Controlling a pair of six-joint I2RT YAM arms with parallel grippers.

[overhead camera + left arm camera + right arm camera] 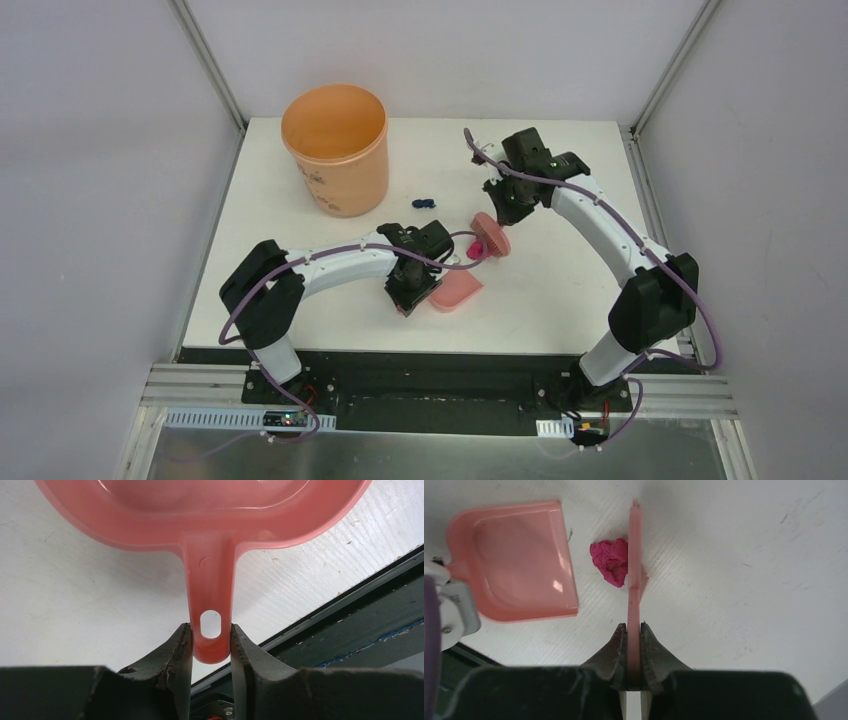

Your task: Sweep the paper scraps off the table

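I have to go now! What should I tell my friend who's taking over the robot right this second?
The left gripper is shut on the handle of the dustpan. The pan is empty.
The right gripper is shut on the brush.
The magenta scrap lies against the brush, between it and the pan's open edge. The dark blue scrap sits alone on the table near the orange bucket.
Done: both tools are in hand, but nothing is swept up yet.
Left: brush the magenta scrap into the pan, then probably go for the blue one.
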